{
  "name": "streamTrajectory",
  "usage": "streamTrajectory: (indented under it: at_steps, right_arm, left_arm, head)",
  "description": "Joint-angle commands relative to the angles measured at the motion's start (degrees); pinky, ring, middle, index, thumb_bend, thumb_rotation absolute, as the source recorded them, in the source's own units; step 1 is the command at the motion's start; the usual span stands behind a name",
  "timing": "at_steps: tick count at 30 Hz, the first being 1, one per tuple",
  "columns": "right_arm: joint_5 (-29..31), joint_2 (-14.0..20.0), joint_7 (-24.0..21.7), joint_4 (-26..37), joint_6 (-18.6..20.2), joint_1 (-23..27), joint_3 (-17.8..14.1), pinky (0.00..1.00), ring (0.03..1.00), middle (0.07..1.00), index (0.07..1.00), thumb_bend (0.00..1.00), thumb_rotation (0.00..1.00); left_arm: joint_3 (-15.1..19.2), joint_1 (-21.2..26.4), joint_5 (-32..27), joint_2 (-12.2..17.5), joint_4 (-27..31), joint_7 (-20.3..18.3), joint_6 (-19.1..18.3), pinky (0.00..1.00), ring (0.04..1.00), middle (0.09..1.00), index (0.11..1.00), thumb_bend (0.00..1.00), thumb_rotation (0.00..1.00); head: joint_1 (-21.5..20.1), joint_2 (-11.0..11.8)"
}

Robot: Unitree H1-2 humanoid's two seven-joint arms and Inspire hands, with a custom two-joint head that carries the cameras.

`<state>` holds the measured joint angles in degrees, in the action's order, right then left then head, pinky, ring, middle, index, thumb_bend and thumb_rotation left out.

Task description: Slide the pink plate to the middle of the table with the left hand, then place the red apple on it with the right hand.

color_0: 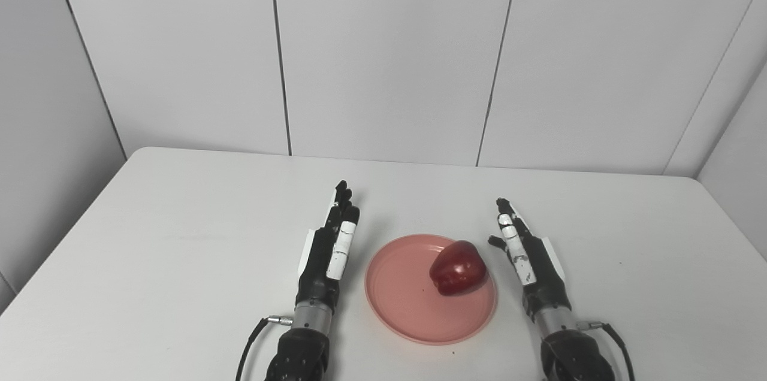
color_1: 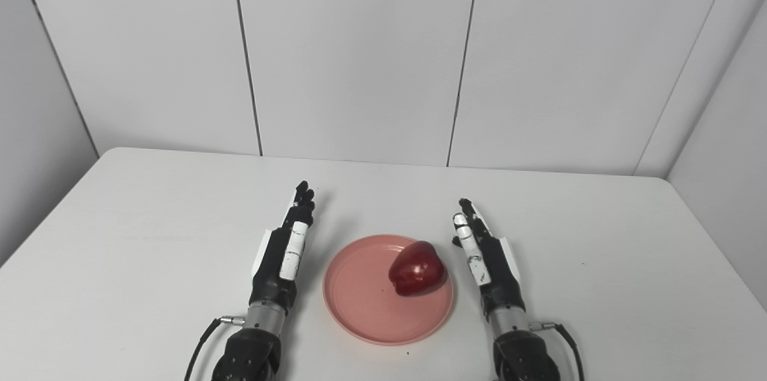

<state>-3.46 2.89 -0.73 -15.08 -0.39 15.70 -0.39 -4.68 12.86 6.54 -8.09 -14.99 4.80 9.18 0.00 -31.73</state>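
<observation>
A pink plate point(color_0: 402, 297) lies on the white table point(color_0: 180, 237), near its front edge and about mid-width. A red apple point(color_0: 457, 276) rests on the plate's right part, tipped on its side. My left hand point(color_0: 332, 246) lies open just left of the plate, fingers stretched forward, holding nothing. My right hand point(color_0: 524, 252) stands open just right of the plate and the apple, fingers straight, touching neither.
Grey panelled walls point(color_0: 389, 51) close off the table at the back and on both sides. Black cables point(color_0: 248, 345) trail from both wrists near the front edge.
</observation>
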Motion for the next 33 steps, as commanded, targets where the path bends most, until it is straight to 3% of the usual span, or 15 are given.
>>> streamTrajectory:
  at_steps: [1, 4, 6, 11, 17, 26, 33]
  right_arm:
    - [-0.02, -1.00, 1.22, 0.55, -0.28, -0.95, -0.07, 1.00, 1.000, 0.998, 0.970, 0.81, 1.00]
    - [-1.00, -1.96, 2.07, 1.23, -0.58, -2.45, 0.67, 1.00, 1.000, 1.000, 0.996, 0.80, 1.00]
    - [-1.56, -2.62, 2.77, 1.86, -0.79, -3.42, 1.11, 1.00, 1.000, 1.000, 1.000, 0.88, 1.00]
    - [-1.34, -3.91, 3.10, 2.81, -1.98, -4.95, 1.36, 1.00, 1.000, 1.000, 1.000, 0.94, 1.00]
    - [-1.38, -5.73, 4.79, 2.53, -4.47, -5.66, 1.20, 1.00, 1.000, 1.000, 1.000, 0.94, 1.00]
    - [-1.86, -6.88, 7.26, -0.88, -13.35, -6.18, 1.03, 1.00, 1.000, 1.000, 1.000, 0.88, 1.00]
    - [1.45, -7.19, 6.07, -1.00, -12.80, -6.13, 0.06, 1.00, 1.000, 1.000, 1.000, 0.86, 1.00]
  left_arm:
    - [0.35, -2.31, -1.37, 0.15, 1.86, -0.83, -2.75, 1.00, 1.000, 1.000, 1.000, 0.83, 1.00]
    - [0.20, -3.36, -3.33, 0.56, 5.20, -2.84, -7.67, 1.00, 1.000, 1.000, 1.000, 0.82, 1.00]
    - [0.05, -3.91, -3.81, 0.84, 7.05, -3.45, -10.37, 1.00, 1.000, 1.000, 1.000, 0.82, 1.00]
    - [-0.21, -4.72, -4.43, 1.45, 9.19, -4.56, -13.10, 1.00, 1.000, 1.000, 1.000, 0.79, 1.00]
    - [0.28, -4.03, -6.21, 2.83, 8.93, -6.38, -14.52, 1.00, 1.000, 1.000, 1.000, 0.81, 1.00]
    - [0.75, -3.30, -6.58, 3.87, 8.01, -6.93, -14.11, 1.00, 1.000, 1.000, 1.000, 0.82, 1.00]
    - [0.95, -3.05, -5.84, 3.57, 7.12, -6.22, -12.80, 1.00, 1.000, 1.000, 1.000, 0.83, 1.00]
  head:
    - [-0.33, -0.19]
    - [-0.99, -0.63]
    - [-1.33, -0.98]
    - [-1.68, -1.44]
    - [-3.01, -1.52]
    - [-3.70, -1.54]
    - [-3.57, -1.47]
